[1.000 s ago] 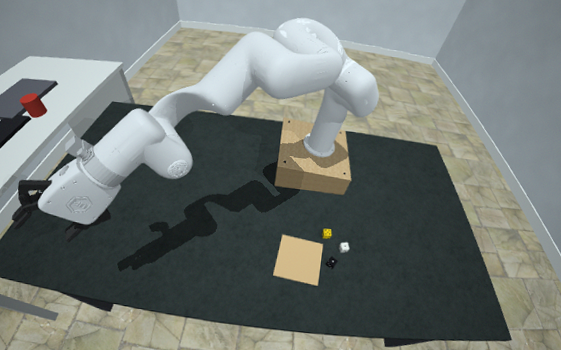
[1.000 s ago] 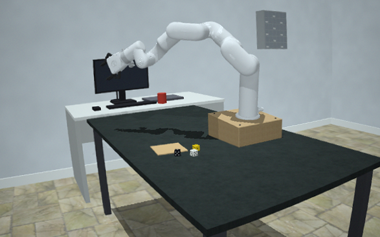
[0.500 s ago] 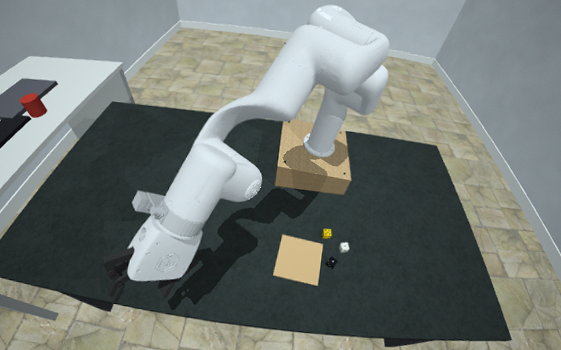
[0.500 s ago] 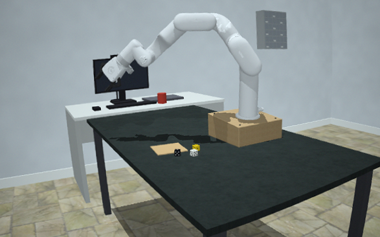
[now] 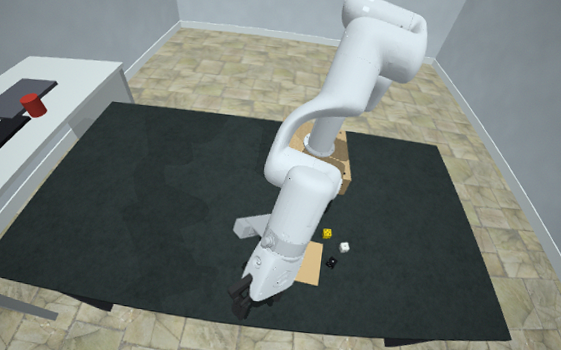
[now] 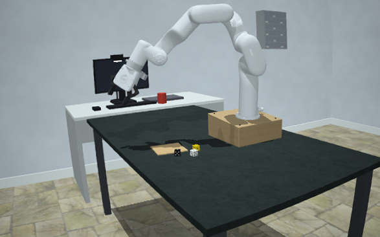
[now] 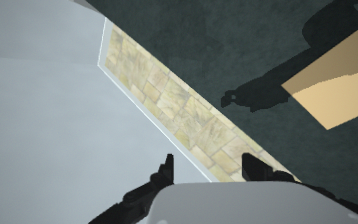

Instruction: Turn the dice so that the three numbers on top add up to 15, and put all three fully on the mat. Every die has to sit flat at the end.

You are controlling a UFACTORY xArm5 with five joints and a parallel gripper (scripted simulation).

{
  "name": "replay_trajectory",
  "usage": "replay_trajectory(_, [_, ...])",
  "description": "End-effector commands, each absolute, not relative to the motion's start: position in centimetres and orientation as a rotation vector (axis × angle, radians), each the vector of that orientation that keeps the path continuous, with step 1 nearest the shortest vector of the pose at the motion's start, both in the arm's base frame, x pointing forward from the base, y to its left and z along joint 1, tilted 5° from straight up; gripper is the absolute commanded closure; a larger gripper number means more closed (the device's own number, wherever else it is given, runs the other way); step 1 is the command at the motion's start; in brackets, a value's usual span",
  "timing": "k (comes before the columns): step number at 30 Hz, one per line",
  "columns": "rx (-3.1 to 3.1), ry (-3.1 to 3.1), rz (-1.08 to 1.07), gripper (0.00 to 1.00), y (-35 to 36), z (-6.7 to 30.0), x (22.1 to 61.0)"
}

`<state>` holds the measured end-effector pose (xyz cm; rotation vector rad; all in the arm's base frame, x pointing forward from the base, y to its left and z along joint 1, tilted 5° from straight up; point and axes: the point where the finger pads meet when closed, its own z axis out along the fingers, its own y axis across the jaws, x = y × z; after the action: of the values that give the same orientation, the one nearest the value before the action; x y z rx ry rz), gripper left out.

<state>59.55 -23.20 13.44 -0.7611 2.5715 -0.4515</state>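
Note:
The tan square mat [image 5: 310,267] [image 6: 166,149] [image 7: 332,102] lies on the dark table, partly hidden by the arm in the top view. Three dice stand off the mat, near its side: a yellow die [image 5: 327,234] [image 6: 196,147], a white die [image 5: 345,247] [image 6: 194,152] and a black die [image 5: 332,262] [image 6: 177,152]. The black one is nearest the table's front edge. Their top numbers are too small to read surely. My gripper [image 6: 117,97] [image 7: 207,164] is open with nothing between its fingers, tilted, high above the table and away from the dice.
The arm stands on a wooden base block [image 5: 344,185] [image 6: 259,134] behind the dice. A white desk [image 5: 76,76] [image 6: 82,113] beside the table holds a red cup [image 5: 34,106] [image 6: 162,98], a monitor and a keyboard. The table's front edge lies beyond the mat.

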Motion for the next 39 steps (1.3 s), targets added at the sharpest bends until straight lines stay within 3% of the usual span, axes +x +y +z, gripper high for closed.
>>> replay_trajectory(1, [-0.804,2.620,-0.330,0.00,-16.2,12.6,57.5])
replay_trajectory(5, [-0.804,2.620,-0.330,0.00,-15.1,12.5,57.2])
replay_trajectory(6, [-0.837,2.664,-0.255,0.00,-10.3,11.5,54.9])
replay_trajectory(9, [-0.837,2.664,-0.255,0.00,-10.3,11.5,54.9])
replay_trajectory(10, [-0.869,2.707,-0.191,0.00,-6.4,10.7,52.5])
replay_trajectory(15, [-0.900,2.749,-0.139,0.00,-2.7,9.8,49.6])
replay_trajectory(16, [-0.929,2.788,-0.098,0.00,0.1,9.1,46.9])
replay_trajectory(18, [-0.929,2.788,-0.098,0.00,0.1,9.1,46.9])
replay_trajectory(19, [-0.955,2.823,-0.068,0.00,2.3,8.5,44.4])
replay_trajectory(22, [-0.955,2.823,-0.068,0.00,2.3,8.5,44.4])
replay_trajectory(24, [-0.996,2.878,-0.030,0.00,5.2,7.5,40.2])
replay_trajectory(26, [-0.996,2.878,-0.030,0.00,5.2,7.5,40.2])
replay_trajectory(29, [-1.029,2.922,-0.010,0.00,7.0,6.8,36.8])
replay_trajectory(39, [-1.035,2.929,-0.008,0.00,7.3,6.7,36.2])
